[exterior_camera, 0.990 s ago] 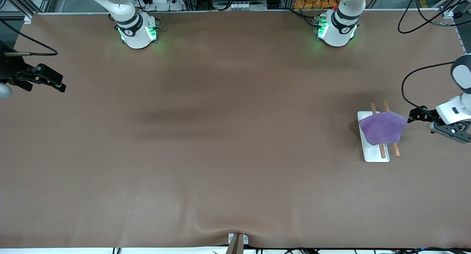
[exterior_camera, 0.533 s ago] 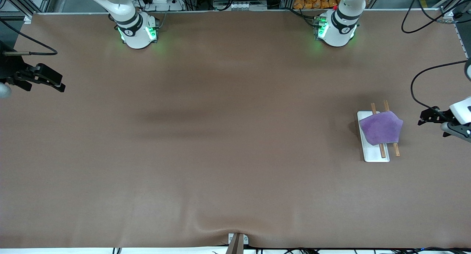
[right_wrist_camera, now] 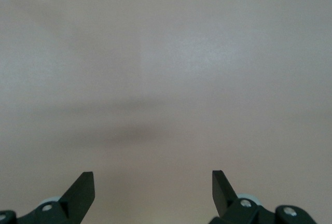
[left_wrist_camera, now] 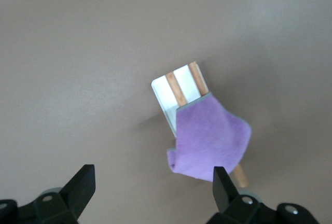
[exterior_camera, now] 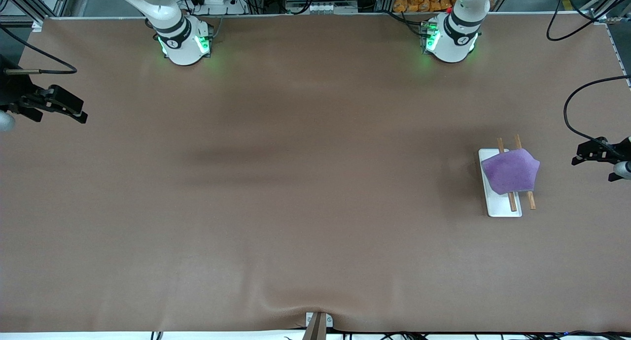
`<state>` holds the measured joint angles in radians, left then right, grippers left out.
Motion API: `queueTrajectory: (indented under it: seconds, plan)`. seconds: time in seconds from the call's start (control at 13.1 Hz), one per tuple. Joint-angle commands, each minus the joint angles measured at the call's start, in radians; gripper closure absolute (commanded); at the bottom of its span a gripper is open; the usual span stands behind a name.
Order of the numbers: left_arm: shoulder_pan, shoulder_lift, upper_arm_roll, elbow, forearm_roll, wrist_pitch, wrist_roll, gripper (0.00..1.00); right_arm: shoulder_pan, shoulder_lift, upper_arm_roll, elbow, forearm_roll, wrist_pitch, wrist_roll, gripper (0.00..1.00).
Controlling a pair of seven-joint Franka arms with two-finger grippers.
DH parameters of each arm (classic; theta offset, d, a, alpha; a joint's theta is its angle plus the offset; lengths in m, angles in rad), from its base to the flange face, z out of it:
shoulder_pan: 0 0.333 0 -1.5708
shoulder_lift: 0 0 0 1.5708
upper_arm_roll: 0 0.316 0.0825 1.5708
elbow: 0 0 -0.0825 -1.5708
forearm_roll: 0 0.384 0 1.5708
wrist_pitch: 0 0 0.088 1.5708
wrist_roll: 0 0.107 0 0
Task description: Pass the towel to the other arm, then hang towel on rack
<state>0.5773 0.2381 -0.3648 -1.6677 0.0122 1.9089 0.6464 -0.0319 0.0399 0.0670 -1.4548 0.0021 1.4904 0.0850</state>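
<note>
The purple towel point(exterior_camera: 511, 172) lies draped over the two brown rods of the rack point(exterior_camera: 495, 207), whose white base plate sits near the left arm's end of the table. The left wrist view shows the towel point(left_wrist_camera: 210, 143) over the rods and the rack's white base point(left_wrist_camera: 165, 90). My left gripper point(exterior_camera: 599, 160) is open and empty, up over the table's edge at that end, apart from the towel; its fingers stand wide in the left wrist view point(left_wrist_camera: 153, 187). My right gripper point(exterior_camera: 66, 109) is open and empty and waits at the right arm's end of the table, over bare table in its wrist view point(right_wrist_camera: 153, 187).
The brown table mat point(exterior_camera: 296, 182) has a pucker at its edge nearest the camera, by a small clamp point(exterior_camera: 318, 323). A black cable point(exterior_camera: 574, 113) loops above the left gripper. The two arm bases point(exterior_camera: 185, 39) stand along the edge farthest from the camera.
My left gripper has let go of the towel and drawn away from the rack toward the table's edge. The towel has settled on the rods. The right arm has not moved.
</note>
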Motion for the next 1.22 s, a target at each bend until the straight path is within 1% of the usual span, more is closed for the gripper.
queueTrajectory:
  seconds: [0.0,0.15,0.3,0.53,0.76,0.91,1.14]
  plan:
    - [0.003,-0.023,-0.043,0.063,-0.012,-0.079,-0.117,0.00,0.006,-0.011,-0.004,-0.002,-0.014,-0.002,0.015,0.00]
    - [0.003,-0.023,-0.068,0.109,-0.008,-0.131,-0.219,0.00,0.004,-0.011,-0.004,-0.002,-0.016,-0.002,0.016,0.00]
    - [0.003,-0.028,-0.103,0.134,-0.003,-0.160,-0.319,0.00,0.004,-0.011,-0.004,-0.002,-0.014,-0.004,0.016,0.00]
    - [0.001,-0.069,-0.138,0.138,0.006,-0.189,-0.492,0.00,0.004,-0.011,-0.004,-0.001,-0.016,-0.004,0.013,0.00]
    - [0.001,-0.086,-0.181,0.141,0.006,-0.191,-0.646,0.00,0.006,-0.011,-0.004,-0.001,-0.016,-0.004,0.013,0.00]
    - [0.001,-0.100,-0.207,0.141,0.037,-0.191,-0.668,0.00,0.001,-0.011,-0.006,-0.001,-0.016,-0.004,0.013,0.00]
    - [0.001,-0.134,-0.232,0.140,0.049,-0.206,-0.669,0.00,0.001,-0.009,-0.006,-0.002,-0.016,-0.006,0.013,0.00]
